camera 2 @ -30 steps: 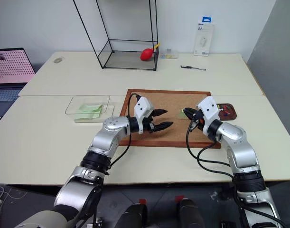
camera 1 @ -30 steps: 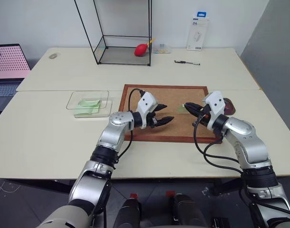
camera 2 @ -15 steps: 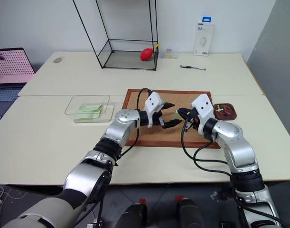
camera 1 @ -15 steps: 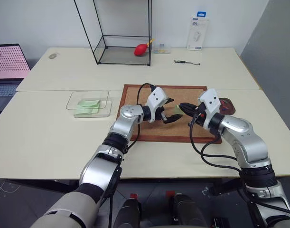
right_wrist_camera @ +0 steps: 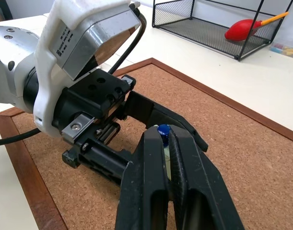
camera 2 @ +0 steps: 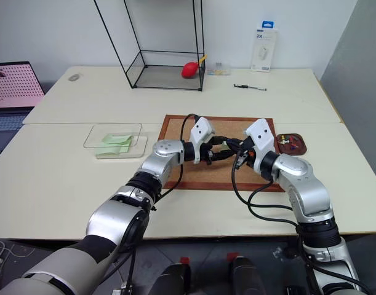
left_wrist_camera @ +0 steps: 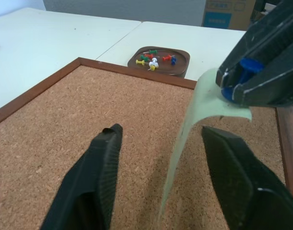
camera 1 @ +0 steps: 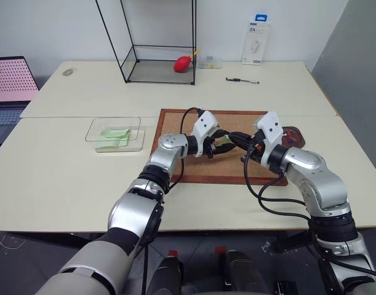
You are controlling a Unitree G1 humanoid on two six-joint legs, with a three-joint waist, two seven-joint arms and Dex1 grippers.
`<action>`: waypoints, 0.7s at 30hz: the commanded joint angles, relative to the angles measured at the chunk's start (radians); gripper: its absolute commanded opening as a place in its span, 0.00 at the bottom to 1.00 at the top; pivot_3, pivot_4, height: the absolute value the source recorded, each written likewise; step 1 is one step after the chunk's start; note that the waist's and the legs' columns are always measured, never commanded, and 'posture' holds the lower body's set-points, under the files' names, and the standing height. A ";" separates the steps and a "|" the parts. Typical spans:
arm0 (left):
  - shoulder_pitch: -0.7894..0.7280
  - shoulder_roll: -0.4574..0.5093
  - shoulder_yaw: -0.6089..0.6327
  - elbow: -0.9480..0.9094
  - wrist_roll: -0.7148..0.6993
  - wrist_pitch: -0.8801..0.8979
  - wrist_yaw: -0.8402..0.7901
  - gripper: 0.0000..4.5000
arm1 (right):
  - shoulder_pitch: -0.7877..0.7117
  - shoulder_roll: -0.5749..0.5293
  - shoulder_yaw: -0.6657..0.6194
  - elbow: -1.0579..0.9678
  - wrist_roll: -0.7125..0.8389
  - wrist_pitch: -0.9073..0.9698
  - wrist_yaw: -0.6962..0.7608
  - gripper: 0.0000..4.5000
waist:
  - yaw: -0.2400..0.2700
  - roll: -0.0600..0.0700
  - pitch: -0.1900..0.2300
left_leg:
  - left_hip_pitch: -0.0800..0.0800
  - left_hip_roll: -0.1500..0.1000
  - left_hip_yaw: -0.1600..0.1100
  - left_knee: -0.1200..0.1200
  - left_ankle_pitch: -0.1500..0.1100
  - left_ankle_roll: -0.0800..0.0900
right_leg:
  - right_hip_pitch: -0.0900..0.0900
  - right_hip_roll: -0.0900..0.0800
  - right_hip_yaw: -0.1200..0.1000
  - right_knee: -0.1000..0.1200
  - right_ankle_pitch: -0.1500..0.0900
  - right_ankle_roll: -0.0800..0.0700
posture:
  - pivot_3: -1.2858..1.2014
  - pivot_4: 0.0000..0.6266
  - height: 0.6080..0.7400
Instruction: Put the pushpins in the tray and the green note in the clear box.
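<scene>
A wide cream tabletop (camera 1: pixel 64 178) carries a rectangular cork pinboard with a brown wooden frame (camera 1: pixel 175 132), and both arms meet above the middle of it. Well off toward the robot's left lies the shallow flat transparent plastic box (camera 1: pixel 114 134), already holding pale green slips; just past the board's right edge sits the small dark brown tray with rounded corners (left_wrist_camera: pixel 159 61), with a scatter of coloured pushpins (left_wrist_camera: pixel 153 59) inside. The right gripper (right_wrist_camera: pixel 164 143) is clamped tight on a blue-headed pin (right_wrist_camera: pixel 162 129), and the pale green square paper note (left_wrist_camera: pixel 192 143) hangs from that pin, curling downward toward the cork. The left gripper (left_wrist_camera: pixel 160 139) faces it from the other side with its two black fingers (left_wrist_camera: pixel 105 158) standing apart, not yet pressed on anything. The relation that matters is this: the note's free lower part drops edge-on into the gap between those left fingers, much nearer the one on the right gripper's side, with its length running top to bottom. The left gripper is therefore the one placed to pinch the sheet, probably so that the pin can be pulled free for the tray and the note carried leftward to the clear box.
</scene>
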State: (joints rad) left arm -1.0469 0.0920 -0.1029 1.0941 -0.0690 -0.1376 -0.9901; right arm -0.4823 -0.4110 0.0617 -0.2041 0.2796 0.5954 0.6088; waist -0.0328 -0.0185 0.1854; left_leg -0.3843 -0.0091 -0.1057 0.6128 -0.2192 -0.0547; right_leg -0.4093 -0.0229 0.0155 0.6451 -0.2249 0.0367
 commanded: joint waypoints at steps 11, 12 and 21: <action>-0.035 -0.024 0.028 0.012 -0.003 -0.027 -0.047 0.01 | -0.026 0.004 -0.019 -0.065 0.042 0.025 -0.007 0.00 | 0.000 0.000 0.000 | 0.000 0.000 0.000 0.000 0.000 0.000 | 0.000 0.000 0.000 0.000 0.000 0.000 | 0.52 0.24 1.00; -0.034 -0.024 0.029 0.012 -0.004 -0.025 -0.050 0.01 | -0.027 0.004 -0.019 -0.064 0.042 0.026 -0.007 0.00 | 0.000 0.000 0.000 | 0.000 0.000 0.000 0.000 0.000 0.000 | 0.000 0.000 0.000 0.000 0.000 0.000 | 0.52 0.24 1.00; -0.011 -0.021 0.041 -0.002 -0.019 0.002 -0.095 0.01 | -0.039 0.017 -0.036 -0.065 0.058 0.031 -0.022 0.00 | 0.000 0.000 0.000 | 0.000 0.000 0.000 0.000 0.000 0.000 | 0.000 0.000 0.000 0.000 0.000 0.000 | 0.52 0.24 1.00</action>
State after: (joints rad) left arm -1.0542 0.0726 -0.0774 1.1114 -0.0722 -0.1376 -1.0655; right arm -0.4890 -0.4049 0.0608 -0.2224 0.3113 0.6296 0.6020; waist -0.0332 -0.0185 0.1854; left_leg -0.3842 -0.0091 -0.1057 0.6128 -0.2192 -0.0547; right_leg -0.4094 -0.0228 0.0156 0.6453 -0.2248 0.0368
